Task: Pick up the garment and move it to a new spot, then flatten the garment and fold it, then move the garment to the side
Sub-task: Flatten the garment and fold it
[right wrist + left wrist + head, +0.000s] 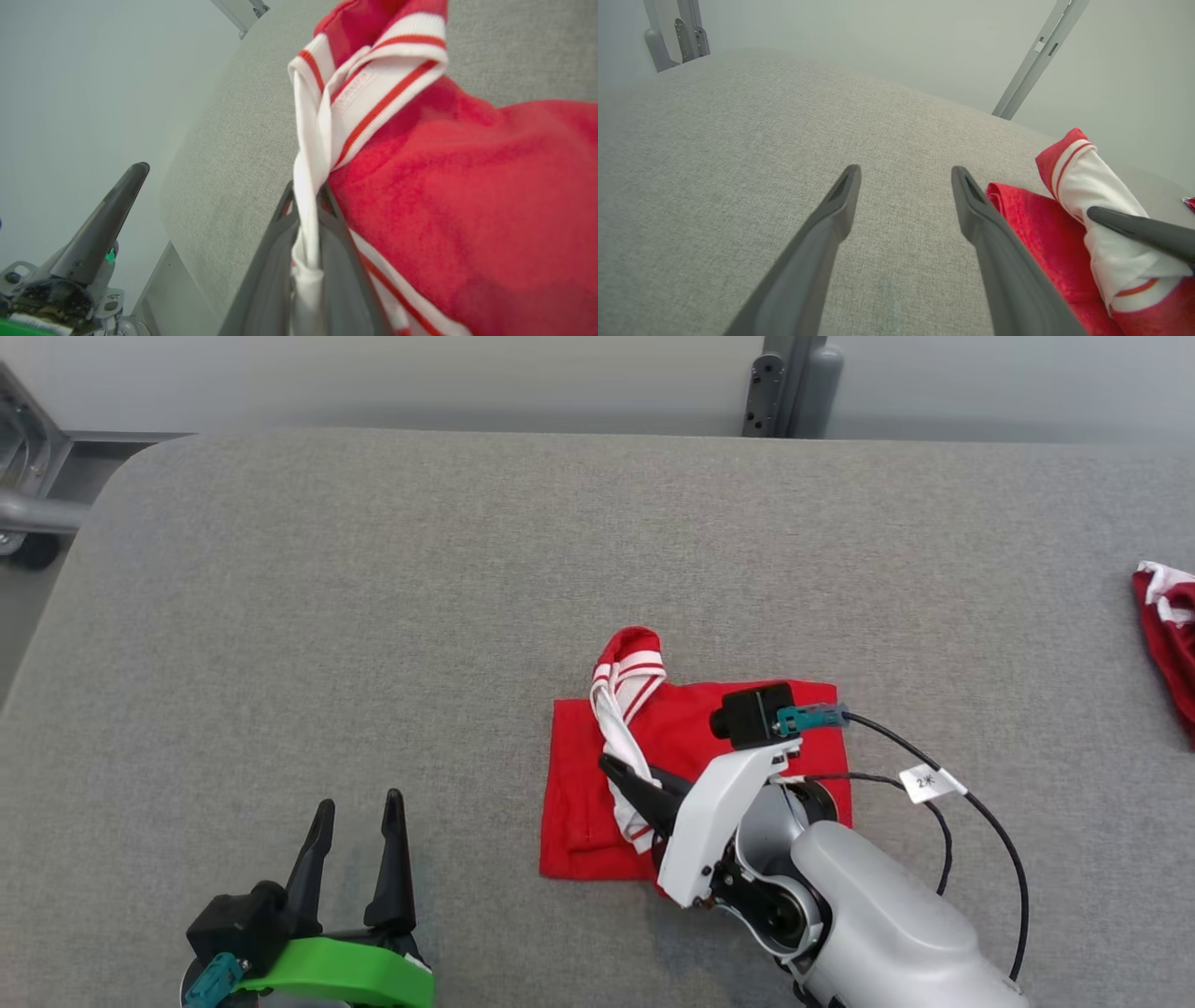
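Here the garment (579, 793), red with white striped trim, lies folded on the table (373, 616), just toward 5 o'clock of its middle in the head view. The right gripper (607, 765) reaches in from 4 o'clock, jaws pinched narrow on the twisted trim (308, 154), which rises off the red body. The left gripper (359, 807) hovers at 7 o'clock, jaws wide, apart from the garment. Another red cloth (1167, 635) lies at 3 o'clock.

- table cover (373, 616): grey woven cloth, matt, slightly rough
- garment (691, 733): soft red cloth, matt, fleecy-looking
- trim (627, 695): white ribbed knit, red stripes
- left gripper (359, 805): dark matt plastic
- mount (336, 975): green smooth plastic
- right gripper (609, 766): dark matt plastic
- forearm shell (887, 915): pale, smooth, slight sheen
- frame posts (789, 383): grey metal
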Motion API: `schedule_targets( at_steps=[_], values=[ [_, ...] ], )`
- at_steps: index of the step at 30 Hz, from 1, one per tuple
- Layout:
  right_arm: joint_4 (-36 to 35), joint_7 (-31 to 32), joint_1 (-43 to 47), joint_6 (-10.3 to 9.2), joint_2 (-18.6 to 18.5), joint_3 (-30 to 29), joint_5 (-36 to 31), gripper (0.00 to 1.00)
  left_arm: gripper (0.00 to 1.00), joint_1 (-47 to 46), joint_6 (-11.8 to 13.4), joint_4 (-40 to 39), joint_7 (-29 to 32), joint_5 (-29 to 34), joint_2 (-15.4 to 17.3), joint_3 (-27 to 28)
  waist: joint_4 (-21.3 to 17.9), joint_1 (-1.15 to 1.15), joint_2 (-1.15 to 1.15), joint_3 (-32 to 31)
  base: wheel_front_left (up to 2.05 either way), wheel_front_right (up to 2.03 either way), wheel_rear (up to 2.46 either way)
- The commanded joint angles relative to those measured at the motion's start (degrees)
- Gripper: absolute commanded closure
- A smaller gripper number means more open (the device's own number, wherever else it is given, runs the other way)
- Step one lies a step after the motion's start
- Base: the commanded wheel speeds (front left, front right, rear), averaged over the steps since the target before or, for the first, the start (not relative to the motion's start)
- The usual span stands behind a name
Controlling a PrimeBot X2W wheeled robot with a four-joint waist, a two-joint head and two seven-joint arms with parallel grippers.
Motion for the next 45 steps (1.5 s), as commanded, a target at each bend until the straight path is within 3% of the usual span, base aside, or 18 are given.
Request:
schedule_targets(
  at_steps=[1, 2, 3, 14, 24, 32, 38, 45],
  values=[
    [0.86, -0.88, -1.22, 0.02, -0.18, 0.79, 1.27, 0.68, 0.00, -0.96, -0.24, 0.23, -0.21, -0.28, -0.11, 0.09, 1.39, 0.00, 0.00, 0.56, 0.00, 0.00, 0.00],
    [1.31, -1.44, -1.88, 0.02, -0.12, 1.87, 2.19, 0.27, 0.00, -1.00, -0.33, 0.36, -0.22, -0.31, -0.15, 0.15, 1.58, 0.00, 0.00, 0.59, 0.00, 0.00, 0.00],
    [1.71, -1.96, -2.48, 0.02, -0.04, 2.63, 3.05, 0.00, 0.00, -1.04, -0.43, 0.47, -0.23, -0.30, -0.17, 0.24, 1.72, 0.00, 0.00, 0.60, 0.00, 0.00, 0.00],
    [4.18, -10.51, -6.76, 0.02, -0.10, 3.82, 7.39, 0.00, 0.00, -0.15, -0.20, 0.01, -0.23, 0.37, -0.36, 1.25, 0.29, 0.00, 0.00, 0.26, 0.00, 0.00, 0.00],
    [5.44, -21.03, -5.91, 0.02, -4.03, -1.14, -1.70, 0.00, 0.00, 0.42, -0.57, -1.08, -0.23, 1.37, -0.23, 2.16, -2.28, 0.00, 0.00, -0.12, 0.00, 0.00, 0.00],
    [2.14, -25.16, 0.38, 0.01, -6.17, -13.29, -16.43, 0.00, 0.00, -0.40, -0.55, -2.03, -0.22, 3.60, 0.19, 2.00, -4.38, 0.00, 0.00, -1.01, 0.00, 0.00, 0.00],
    [-9.82, -25.16, 10.56, 0.01, -2.51, -26.81, -29.10, 0.00, 0.00, -0.86, -0.05, -2.26, -0.16, 4.54, -0.09, 1.92, -5.97, 0.00, 0.00, -1.77, 0.00, 0.00, 0.00],
    [-17.19, -25.17, 19.01, 0.01, -0.35, -31.46, -34.09, 0.00, 0.00, 0.61, -0.27, -2.18, -0.16, 4.36, -0.46, 2.25, -6.87, 0.00, 0.00, -2.80, 0.00, 0.00, 0.00]
  ],
)
